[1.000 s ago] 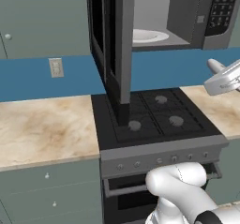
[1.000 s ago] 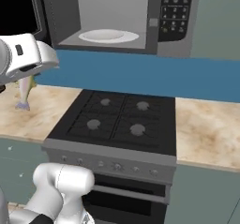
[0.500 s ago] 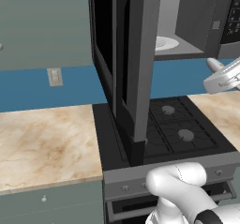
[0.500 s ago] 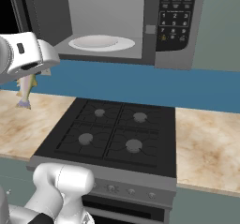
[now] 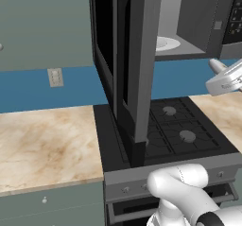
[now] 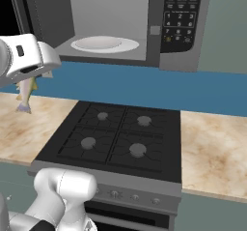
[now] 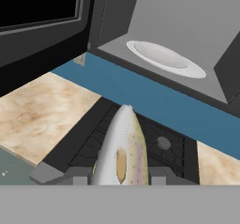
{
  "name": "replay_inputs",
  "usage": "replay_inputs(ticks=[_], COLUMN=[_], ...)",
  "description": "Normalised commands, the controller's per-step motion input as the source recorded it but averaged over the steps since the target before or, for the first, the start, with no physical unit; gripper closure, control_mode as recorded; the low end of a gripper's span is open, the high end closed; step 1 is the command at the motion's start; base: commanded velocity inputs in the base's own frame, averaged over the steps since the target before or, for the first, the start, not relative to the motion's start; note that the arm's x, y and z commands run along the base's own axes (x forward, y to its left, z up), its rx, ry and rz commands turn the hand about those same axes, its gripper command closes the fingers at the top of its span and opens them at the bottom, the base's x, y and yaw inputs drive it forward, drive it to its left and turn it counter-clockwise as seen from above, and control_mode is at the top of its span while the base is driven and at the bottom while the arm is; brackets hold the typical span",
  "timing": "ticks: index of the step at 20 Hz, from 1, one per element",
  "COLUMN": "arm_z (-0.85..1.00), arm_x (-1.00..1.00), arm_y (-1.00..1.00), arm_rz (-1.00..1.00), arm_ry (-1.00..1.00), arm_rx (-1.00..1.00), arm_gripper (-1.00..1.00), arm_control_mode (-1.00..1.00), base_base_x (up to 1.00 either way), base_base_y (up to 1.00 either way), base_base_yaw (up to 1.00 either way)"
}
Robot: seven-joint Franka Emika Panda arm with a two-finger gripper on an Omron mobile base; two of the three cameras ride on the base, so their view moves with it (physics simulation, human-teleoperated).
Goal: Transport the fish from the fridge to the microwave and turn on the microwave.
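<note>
Moved in closer on the microwave (image 6: 144, 22) since a second ago, whole scene shifted with the base; stove (image 6: 116, 138) and open cavity now larger in both base views, door (image 5: 137, 64) looming bigger in the left base view. Gripper (image 7: 121, 174) clenched on the fish (image 7: 123, 148), same hold as a second ago. Fish hanging tail-down under the hand in the right base view (image 6: 25, 93), over the marble counter (image 6: 14, 128) left of the stove. Seen from the hand, fish pointing nose-out over the stove's burners, toward the blue backsplash (image 6: 144, 87) below the microwave. Fish well apart from the cavity, not inside. Microwave door swung wide open, standing edge-on at the left of the cavity. White turntable (image 6: 103, 43) holding a plate inside. Keypad strip (image 6: 181, 12) on the right side of the microwave. Outlet (image 5: 55, 77) on the blue wall in the left base view.
</note>
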Motion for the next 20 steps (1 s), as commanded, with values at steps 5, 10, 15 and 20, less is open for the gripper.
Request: replay_inputs(ticks=[5,10,15,20], arm_z=[0.0,0.0,0.0,0.0], arm_x=[0.0,0.0,0.08,0.4], arm_y=[0.0,0.0,0.0,0.0], arm_rz=[0.0,0.0,0.0,0.0], arm_ry=[0.0,0.0,-0.01,0.0], arm_rx=[0.0,0.0,0.0,0.0], arm_gripper=[1.0,1.0,1.0,1.0], arm_control_mode=[1.0,1.0,-1.0,-1.0], base_base_x=[0.02,0.03,0.0,0.0], base_base_y=[0.0,0.0,0.0,0.0], base_base_yaw=[0.0,0.0,0.0,0.0])
